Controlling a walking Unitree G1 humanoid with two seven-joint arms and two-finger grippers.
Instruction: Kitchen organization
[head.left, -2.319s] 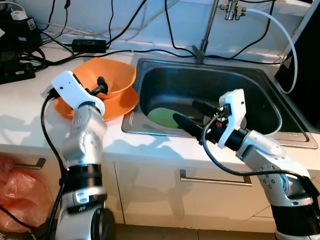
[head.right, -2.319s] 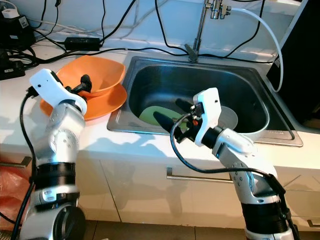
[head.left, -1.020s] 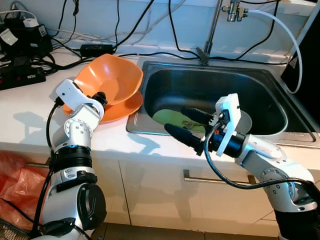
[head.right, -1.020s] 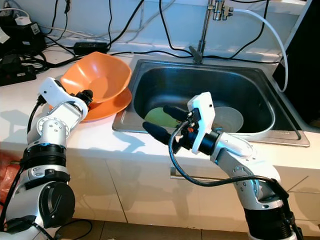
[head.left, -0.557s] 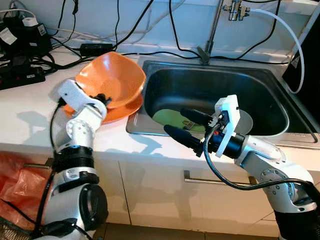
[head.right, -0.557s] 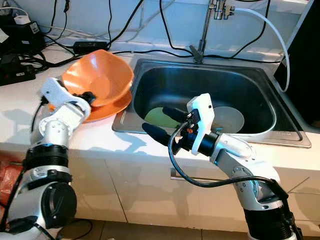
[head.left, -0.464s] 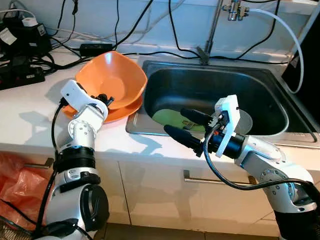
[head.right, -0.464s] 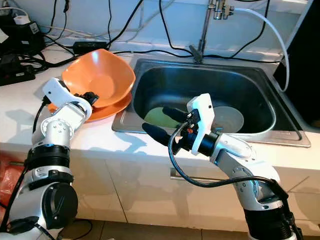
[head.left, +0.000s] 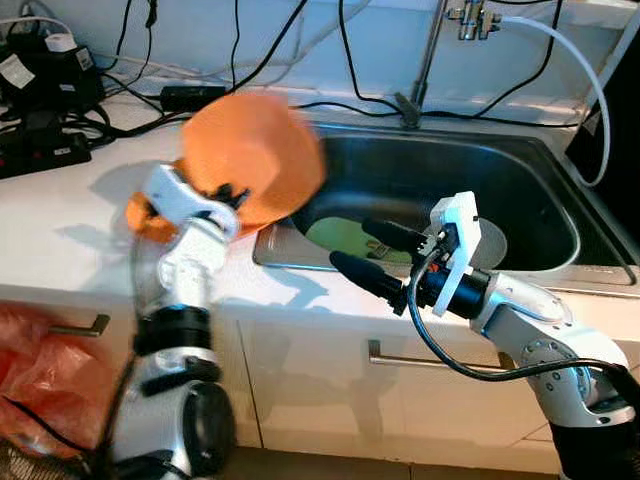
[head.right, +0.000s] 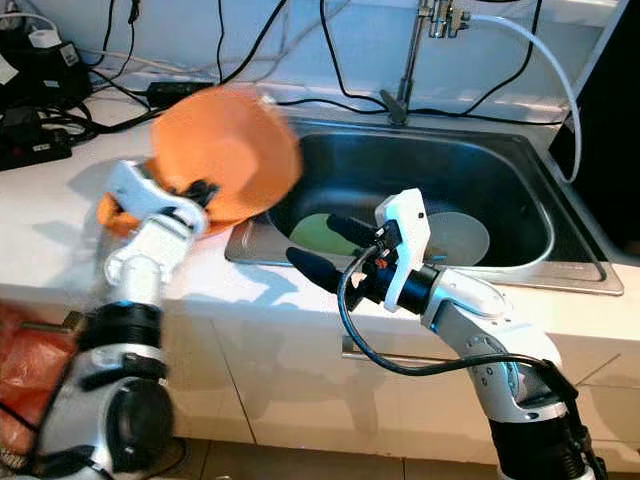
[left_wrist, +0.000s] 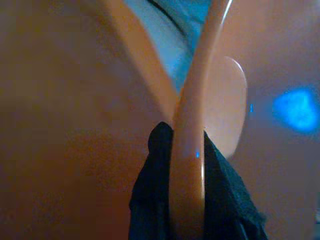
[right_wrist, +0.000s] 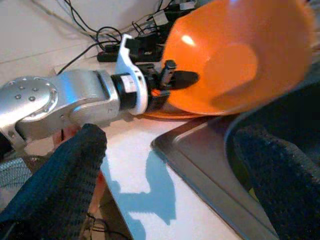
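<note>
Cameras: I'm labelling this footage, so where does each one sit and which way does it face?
Eye views: on the head, looking down at the sink; both arms show, left gripper lifting the bowl.
Left wrist: along its fingers clamped on the bowl's rim.
Right wrist: along the right gripper, open, toward the left arm.
Shared: the bowl.

orange bowl (head.left: 255, 155) | tilted, blurred, lifted off orange plate (head.left: 150, 222) | over sink's left edge
</note>
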